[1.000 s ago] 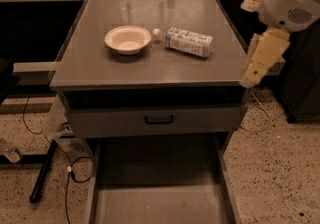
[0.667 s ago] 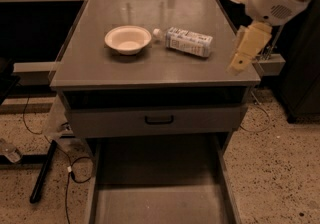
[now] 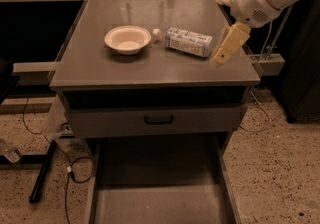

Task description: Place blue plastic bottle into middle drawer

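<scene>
Clearly, the small clear plastic bottle with the white cap and the pale blue-and-white label (image 3: 186, 41) lay on its side on the flat grey metal cabinet top (image 3: 150, 70). Its cap pointed toward the cream round bowl (image 3: 127, 39) just beside it. The robot's cream-coloured gripper (image 3: 220, 58) hung over the right front part of the top, near the bottom end of the bottle but apart from it. It had hold of nothing. How far it was open I could not tell from where I stood.

To my judgement, such a bottle would be light, with thin walls that give a little under a squeeze. I could not see whether there was liquid inside. The printed label looked smooth, so it might slip, and the round body could roll away if it was pushed from one side. I would take it across the middle of the labelled body, not at the narrow cap end, and with gentle pressure.

Below, the wide grey metal middle drawer (image 3: 160, 193) was open under the grey drawer front with the black handle (image 3: 159, 119).
</scene>
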Robot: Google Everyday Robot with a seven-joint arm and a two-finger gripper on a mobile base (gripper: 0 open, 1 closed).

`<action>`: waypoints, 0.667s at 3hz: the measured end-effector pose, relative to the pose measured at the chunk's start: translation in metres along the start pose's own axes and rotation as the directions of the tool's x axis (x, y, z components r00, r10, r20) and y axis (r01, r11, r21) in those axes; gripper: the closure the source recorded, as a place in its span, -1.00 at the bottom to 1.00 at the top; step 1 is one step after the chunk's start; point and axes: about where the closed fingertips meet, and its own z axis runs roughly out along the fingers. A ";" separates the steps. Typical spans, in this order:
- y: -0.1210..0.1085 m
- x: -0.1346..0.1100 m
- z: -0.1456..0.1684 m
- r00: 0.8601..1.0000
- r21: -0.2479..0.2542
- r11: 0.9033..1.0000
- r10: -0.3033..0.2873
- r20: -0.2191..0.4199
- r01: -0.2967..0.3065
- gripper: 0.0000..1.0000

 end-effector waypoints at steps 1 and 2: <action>-0.016 0.009 0.029 0.998 -0.019 0.998 0.052 0.028 -0.052 -1.00; -0.016 0.009 0.029 0.998 -0.019 0.998 0.052 0.028 -0.052 -1.00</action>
